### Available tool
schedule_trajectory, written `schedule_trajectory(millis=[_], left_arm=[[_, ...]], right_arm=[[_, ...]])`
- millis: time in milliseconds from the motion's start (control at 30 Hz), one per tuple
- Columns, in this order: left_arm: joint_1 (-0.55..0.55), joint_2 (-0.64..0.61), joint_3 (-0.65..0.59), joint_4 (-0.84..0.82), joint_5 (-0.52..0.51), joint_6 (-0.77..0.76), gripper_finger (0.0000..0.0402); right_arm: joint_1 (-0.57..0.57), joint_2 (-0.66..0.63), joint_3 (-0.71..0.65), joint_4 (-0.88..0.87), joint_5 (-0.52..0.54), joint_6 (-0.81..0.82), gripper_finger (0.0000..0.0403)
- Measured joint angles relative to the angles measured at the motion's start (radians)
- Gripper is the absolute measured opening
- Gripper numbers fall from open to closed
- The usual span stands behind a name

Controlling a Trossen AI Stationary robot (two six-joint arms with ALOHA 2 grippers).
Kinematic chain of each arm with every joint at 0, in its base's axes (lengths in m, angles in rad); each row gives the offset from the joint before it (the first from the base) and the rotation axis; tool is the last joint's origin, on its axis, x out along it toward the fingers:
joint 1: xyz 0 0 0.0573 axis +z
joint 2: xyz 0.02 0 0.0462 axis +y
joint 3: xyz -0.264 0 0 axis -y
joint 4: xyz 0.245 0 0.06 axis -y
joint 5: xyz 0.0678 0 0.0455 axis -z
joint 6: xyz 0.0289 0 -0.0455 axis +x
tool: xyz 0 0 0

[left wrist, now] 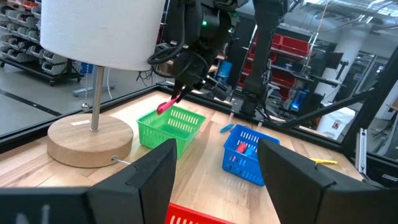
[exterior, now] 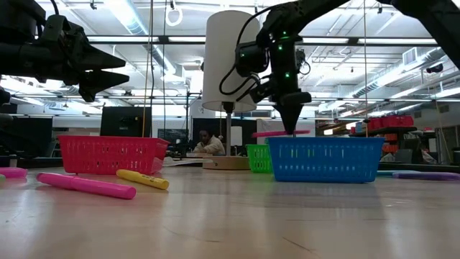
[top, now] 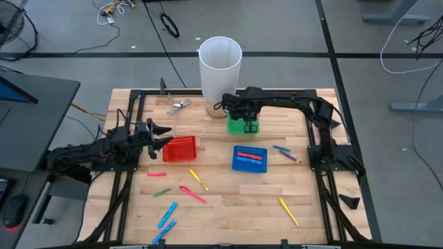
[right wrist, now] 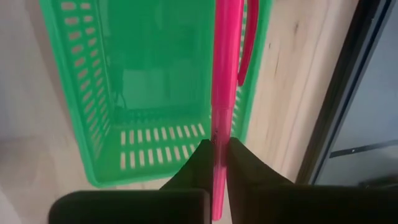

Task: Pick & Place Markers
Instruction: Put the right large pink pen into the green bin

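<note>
Markers (top: 192,194) are lying scattered across your frame's lower half (one pink marker (right wrist: 224,93) is hanging above the green basket (right wrist: 112,149), upper centre), right gripper (right wrist: 216,149) pinching it; left gripper (top: 160,138) is waiting, jaws apart.

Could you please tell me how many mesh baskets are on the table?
3. The red basket sits by the left gripper; the green basket under the right gripper; the blue basket mid-table, beside the red one. None seems hidden.
</note>
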Motion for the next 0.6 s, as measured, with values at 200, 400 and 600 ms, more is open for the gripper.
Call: schedule_trajectory(millis=[200,400,600], left_arm=[[0.0,0.0,0.0,0.0,0.0,0.0,0.0232],[0.0,0.0,0.0,0.0,0.0,0.0,0.0232],[0.0,0.0,0.0,0.0,0.0,0.0,0.0232]], right_arm=[[0.015,0.0,-0.035,0.066,0.0,-0.003,0.0013],[0.033,0.0,-0.098,0.1,0.017,-0.011,0.0013],[0.043,0.0,-0.131,0.134,0.101,-0.019,0.0015]])
